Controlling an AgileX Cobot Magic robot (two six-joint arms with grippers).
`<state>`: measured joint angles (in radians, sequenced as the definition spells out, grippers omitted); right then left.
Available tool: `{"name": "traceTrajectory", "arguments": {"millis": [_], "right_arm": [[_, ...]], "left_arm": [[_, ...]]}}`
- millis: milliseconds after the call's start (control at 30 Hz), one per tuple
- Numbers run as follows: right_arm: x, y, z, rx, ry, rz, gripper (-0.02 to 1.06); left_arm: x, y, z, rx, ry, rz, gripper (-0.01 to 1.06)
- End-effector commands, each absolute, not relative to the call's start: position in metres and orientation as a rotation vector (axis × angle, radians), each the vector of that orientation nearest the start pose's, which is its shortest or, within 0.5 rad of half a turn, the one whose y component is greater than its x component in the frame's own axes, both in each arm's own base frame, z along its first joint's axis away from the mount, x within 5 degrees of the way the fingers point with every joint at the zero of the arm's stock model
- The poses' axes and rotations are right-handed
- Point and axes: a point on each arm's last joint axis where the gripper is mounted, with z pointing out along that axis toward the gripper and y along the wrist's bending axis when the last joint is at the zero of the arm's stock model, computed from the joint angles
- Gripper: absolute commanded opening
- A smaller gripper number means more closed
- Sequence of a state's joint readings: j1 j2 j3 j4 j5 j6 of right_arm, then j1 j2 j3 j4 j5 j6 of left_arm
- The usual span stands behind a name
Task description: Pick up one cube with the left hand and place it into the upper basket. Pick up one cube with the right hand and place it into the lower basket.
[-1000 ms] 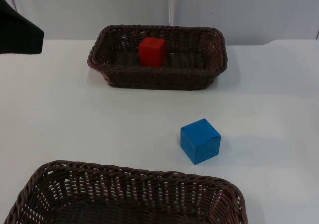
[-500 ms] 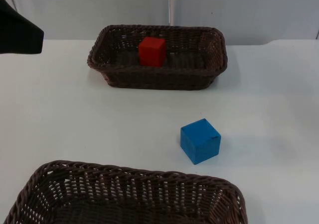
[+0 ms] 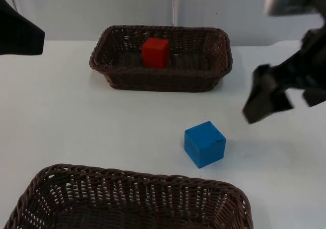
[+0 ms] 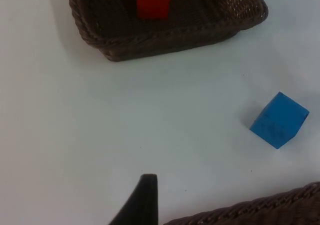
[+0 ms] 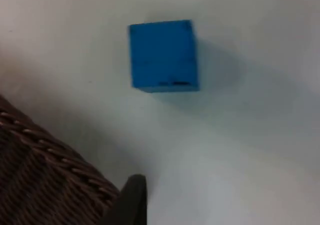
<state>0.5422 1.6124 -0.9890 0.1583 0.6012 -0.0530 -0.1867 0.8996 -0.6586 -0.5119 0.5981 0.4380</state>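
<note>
The red cube (image 3: 155, 52) sits inside the upper basket (image 3: 161, 81), a little left of its middle, resting on the basket floor with wicker wall on every side. That basket lies at the far side of the white table (image 3: 76, 122), close to the grey wall. The blue cube (image 3: 205, 143) stands on bare table between the two baskets, turned so one corner points toward the lower basket (image 3: 127, 180), whose far rim lies near it but apart. There is open table all round the blue cube, widest to its left.

The right hand (image 3: 267, 99) hangs above the table to the right of the blue cube and a bit farther back, beside the upper basket's right end and clear of it. Its dark fingers look spread, though I cannot tell for certain. From its wrist the blue cube (image 5: 163, 55) shows with the lower basket's rim (image 5: 45, 180) nearby.

The left arm (image 3: 19, 30) waits at the far left edge; its hand is open.
</note>
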Motion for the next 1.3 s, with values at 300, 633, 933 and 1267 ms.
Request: {"name": "traceTrajectory", "arguments": {"millis": [300, 633, 933, 1267], "right_arm": [[0.270, 0.215, 0.170, -0.718, 2.573, 0.281, 1.05], [0.296, 0.241, 0.153, -0.698, 2.583, 0.248, 1.05], [0.315, 0.256, 0.122, -0.691, 2.643, 0.223, 1.05], [0.317, 0.258, 0.104, -0.693, 2.647, 0.223, 1.04]], "left_arm": [[0.164, -0.056, 0.295, 0.353, 2.229, -0.415, 0.96], [0.164, -0.056, 0.295, 0.353, 2.229, -0.415, 0.96], [0.164, -0.056, 0.295, 0.353, 2.229, -0.415, 0.96], [0.164, -0.056, 0.295, 0.353, 2.229, -0.415, 0.96]]}}
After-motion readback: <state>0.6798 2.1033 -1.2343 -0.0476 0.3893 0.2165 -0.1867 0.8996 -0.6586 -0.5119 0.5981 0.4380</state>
